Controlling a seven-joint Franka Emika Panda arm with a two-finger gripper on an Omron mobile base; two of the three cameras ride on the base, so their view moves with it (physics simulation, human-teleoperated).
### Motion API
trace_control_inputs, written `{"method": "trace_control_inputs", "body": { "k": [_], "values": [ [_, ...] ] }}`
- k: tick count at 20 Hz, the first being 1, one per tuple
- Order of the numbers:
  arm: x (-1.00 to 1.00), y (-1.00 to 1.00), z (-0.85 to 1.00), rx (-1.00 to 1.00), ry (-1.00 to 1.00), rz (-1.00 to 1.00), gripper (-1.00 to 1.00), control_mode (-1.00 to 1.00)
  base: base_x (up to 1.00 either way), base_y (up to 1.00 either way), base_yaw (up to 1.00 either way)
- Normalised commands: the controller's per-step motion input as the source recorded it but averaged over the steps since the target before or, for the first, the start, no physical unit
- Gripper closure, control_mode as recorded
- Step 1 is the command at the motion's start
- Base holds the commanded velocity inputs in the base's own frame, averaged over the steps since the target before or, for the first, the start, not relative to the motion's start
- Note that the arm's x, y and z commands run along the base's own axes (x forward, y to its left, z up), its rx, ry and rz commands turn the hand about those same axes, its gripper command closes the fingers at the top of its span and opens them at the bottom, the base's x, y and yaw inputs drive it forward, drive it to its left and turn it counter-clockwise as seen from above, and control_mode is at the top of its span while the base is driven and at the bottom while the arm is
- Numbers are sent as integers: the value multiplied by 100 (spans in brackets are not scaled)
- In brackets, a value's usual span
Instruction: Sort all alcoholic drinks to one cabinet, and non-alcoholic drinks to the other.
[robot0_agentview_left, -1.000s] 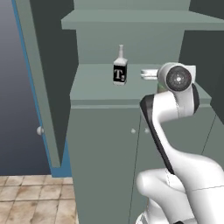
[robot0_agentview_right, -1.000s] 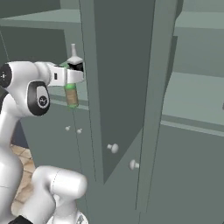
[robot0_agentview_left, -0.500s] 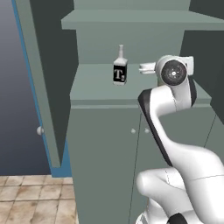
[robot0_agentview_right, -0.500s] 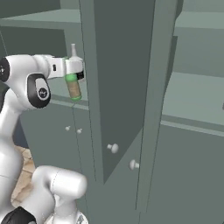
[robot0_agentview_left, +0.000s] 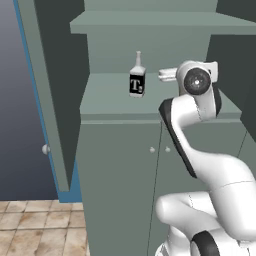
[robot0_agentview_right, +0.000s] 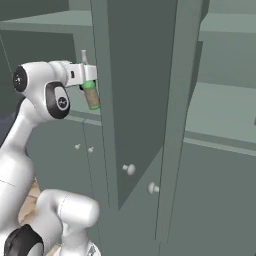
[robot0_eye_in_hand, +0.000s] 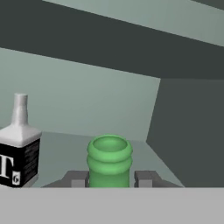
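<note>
Two bottles matter here. Through the left base view, the square black-labelled bottle (robot0_agentview_left: 137, 80) is standing upright on the open cabinet's shelf (robot0_agentview_left: 107, 97), left of the arm's wrist. Through the right base view, the gripper (robot0_agentview_right: 89, 86) is carrying the green glass bottle (robot0_agentview_right: 91, 96) hanging upright at the shelf's edge. Through the hand view, the jaws are clamping its neck, the labelled bottle sitting ahead-left, so free shelf is lying straight ahead.

A black-labelled square bottle (robot0_agentview_left: 137, 80) stands upright on the open cabinet's grey-green shelf (robot0_agentview_left: 107, 95)
</note>
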Motion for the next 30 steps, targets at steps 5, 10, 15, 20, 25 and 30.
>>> {"method": "trace_control_inputs", "body": {
  "k": [5, 10, 15, 20, 25, 30],
  "values": [
    [25, -15, 0, 0, 0, 6, 100, -100, 0, 0, 0],
    [30, -3, -1, 0, -1, 4, 100, -100, 0, 0, 0],
    [23, -7, -3, 0, 0, 3, 100, -100, 0, 0, 0],
    [23, -7, -11, 1, 0, 3, 100, -100, 0, 0, 0],
    [27, -5, -13, 1, 0, 1, 100, -100, 0, 0, 0],
    [34, -5, -11, 2, 0, 1, 100, -100, 0, 0, 0]
  ]
}}
